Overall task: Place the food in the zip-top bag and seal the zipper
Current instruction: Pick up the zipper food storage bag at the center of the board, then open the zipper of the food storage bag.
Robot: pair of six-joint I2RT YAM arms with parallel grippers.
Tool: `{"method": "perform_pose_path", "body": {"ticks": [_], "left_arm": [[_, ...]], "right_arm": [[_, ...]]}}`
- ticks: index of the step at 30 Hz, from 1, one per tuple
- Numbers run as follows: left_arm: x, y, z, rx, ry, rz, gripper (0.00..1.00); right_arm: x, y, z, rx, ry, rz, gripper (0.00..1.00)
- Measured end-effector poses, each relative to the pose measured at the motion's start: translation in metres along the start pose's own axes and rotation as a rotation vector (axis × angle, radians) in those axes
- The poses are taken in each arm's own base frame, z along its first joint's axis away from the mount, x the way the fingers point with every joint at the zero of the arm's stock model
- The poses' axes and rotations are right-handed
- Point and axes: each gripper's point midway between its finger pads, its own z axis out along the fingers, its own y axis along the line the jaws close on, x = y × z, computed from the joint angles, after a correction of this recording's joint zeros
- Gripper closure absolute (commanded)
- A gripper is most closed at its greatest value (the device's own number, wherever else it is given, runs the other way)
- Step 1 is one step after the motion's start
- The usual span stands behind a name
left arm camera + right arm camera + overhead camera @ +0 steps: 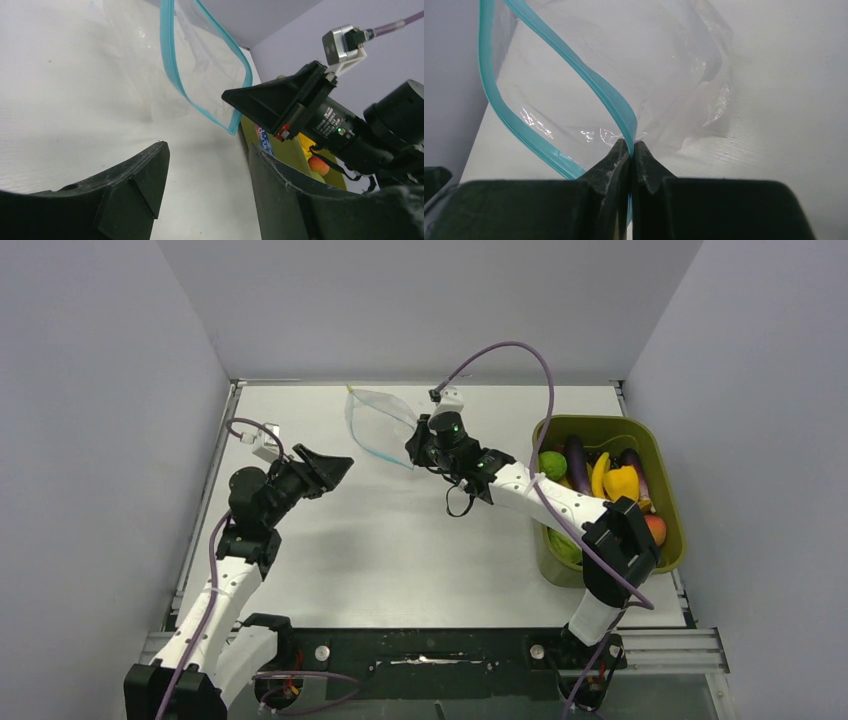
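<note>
Pinching the zipper (385, 458) of the bag (378, 423), the right claw (418, 452) sits near 12 o'clock on the surface (400, 560) in the top view. The bag's mouth gapes toward 9 o'clock. There the left claw (338, 468) is released and grasps nothing. The food (620, 482) lies heaped in the green bin (665, 470) at 3 o'clock.

From the left wrist, the left claw (207, 175) shows both fingers (135, 190) spread wide over bare surface (60, 110). The bag (145, 65) hangs at 12 o'clock, its teal zipper (170, 65) looping open. The right claw (230, 97) meets the strip's lower corner at 2 o'clock, and the bin (287, 150) stands behind it.

From the right wrist, the right claw (630, 150) is clenched on one zipper (594, 85) strip. The other strip curves away toward 9 o'clock, and the clear bag (664, 60) billows at 12 o'clock. I cannot tell whether the bag touches the surface (784, 125).
</note>
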Motion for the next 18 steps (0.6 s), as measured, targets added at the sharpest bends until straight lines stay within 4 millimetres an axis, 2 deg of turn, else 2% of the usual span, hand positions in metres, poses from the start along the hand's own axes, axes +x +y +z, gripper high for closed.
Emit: {"method": "perform_pose_path", "body": {"ticks": [6, 9, 14, 18], "left_arm": [[-0.009, 0.012, 0.017, -0.051, -0.022, -0.007, 0.42], [-0.015, 0.018, 0.027, -0.079, -0.031, -0.011, 0.48], [-0.012, 0.027, 0.037, -0.098, -0.021, -0.049, 0.50], [-0.010, 0.032, 0.037, -0.138, -0.012, -0.077, 0.45]], "right_arm": [[0.020, 0.024, -0.005, -0.041, 0.005, 0.047, 1.00], [0.027, 0.032, -0.007, -0.051, 0.006, 0.054, 1.00], [0.026, 0.037, -0.011, -0.045, -0.024, 0.071, 1.00], [0.018, 0.036, -0.020, -0.029, -0.071, 0.084, 1.00]]}}
